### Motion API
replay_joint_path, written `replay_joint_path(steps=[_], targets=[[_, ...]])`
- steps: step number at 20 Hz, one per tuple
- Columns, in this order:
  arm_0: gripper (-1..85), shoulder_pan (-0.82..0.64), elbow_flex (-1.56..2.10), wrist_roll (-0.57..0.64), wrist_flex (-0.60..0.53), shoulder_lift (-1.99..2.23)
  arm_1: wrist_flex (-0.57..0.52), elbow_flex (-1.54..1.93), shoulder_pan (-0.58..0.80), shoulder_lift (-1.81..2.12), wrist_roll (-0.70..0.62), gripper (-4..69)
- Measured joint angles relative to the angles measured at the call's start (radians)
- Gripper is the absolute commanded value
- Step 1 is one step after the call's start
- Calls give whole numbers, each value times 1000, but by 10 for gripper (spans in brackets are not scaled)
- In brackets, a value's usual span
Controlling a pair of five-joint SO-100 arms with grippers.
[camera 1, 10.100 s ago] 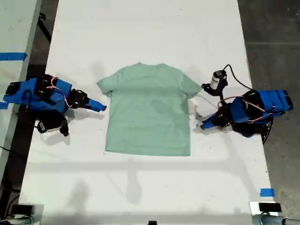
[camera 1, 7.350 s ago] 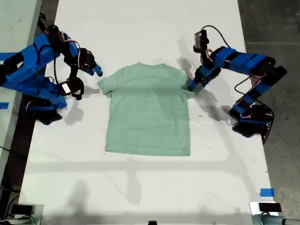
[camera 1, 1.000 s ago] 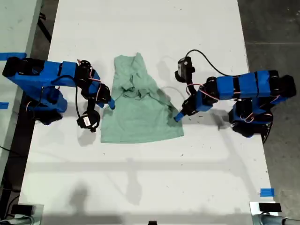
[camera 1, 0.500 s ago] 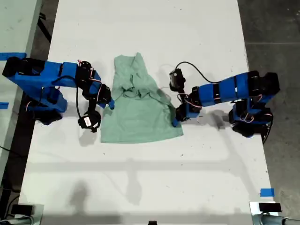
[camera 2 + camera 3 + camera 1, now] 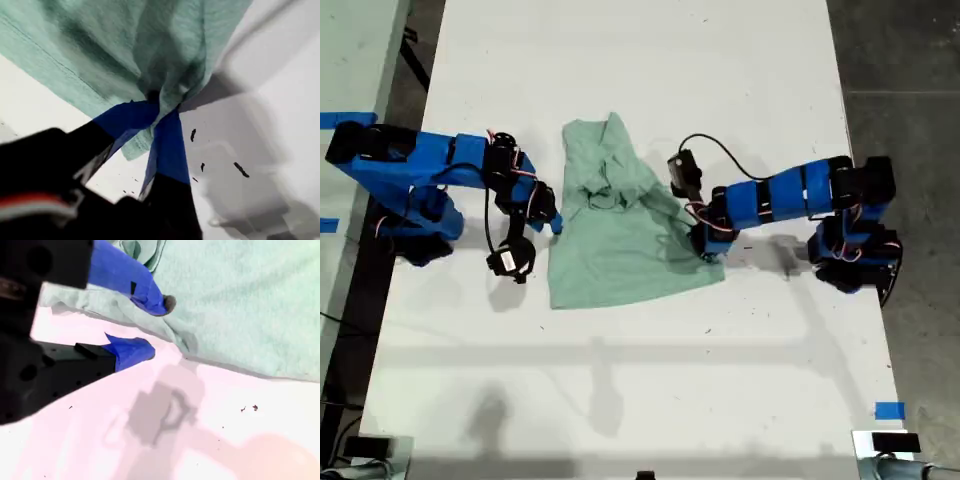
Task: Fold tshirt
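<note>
Exterior view: the tshirt (image 5: 620, 240) is lying rumpled near the middle of the white table (image 5: 620, 400). Its upper half is bunched into folds and its lower half is spreading flatter toward the table's near edge.

My first gripper (image 5: 704, 248) is reaching in over the table from the exterior view's right. In the first wrist view its jaws are closing tight on a gathered pinch of the cloth, with mint fabric hanging in pleats from the tips.

My second gripper (image 5: 554, 222) is coming over the table from the exterior view's left. In the second wrist view its jaws are standing part open and gripping nothing. One fingertip is hovering over the cloth and the other over the bare table, with the hem running between them.

The cloth is looking light, soft and limp. I am judging that it will drape and crumple rather than hold a line, and that it will slide easily on the smooth table. A pinch at one spot is only bunching it. The better holds are probably at a hem corner or a shoulder seam, one for each gripper, so that the edge lifts straight.
</note>
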Motion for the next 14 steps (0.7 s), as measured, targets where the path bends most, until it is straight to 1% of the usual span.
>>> replay_joint_path(steps=[2, 3, 6, 7, 9, 11, 13, 14], targets=[[109, 0, 2, 0, 2, 0, 74, -43, 2, 0, -11, -3], [109, 0, 2, 0, 2, 0, 132, -84, -3, -2, -23, -3], [112, 0, 2, 0, 2, -2, 354, -247, -46, -2, -40, -3], [112, 0, 2, 0, 3, -2, 397, -305, -60, -3, -40, -3], [114, 0, 2, 0, 3, -2, 437, -460, -80, -74, -37, -3], [112, 0, 2, 0, 3, -2, 451, -661, -98, -179, -14, -3], [111, 0, 2, 0, 3, -2, 448, -821, -117, -236, 18, -3], [111, 0, 2, 0, 3, -2, 428, -834, -121, -236, 41, -3]])
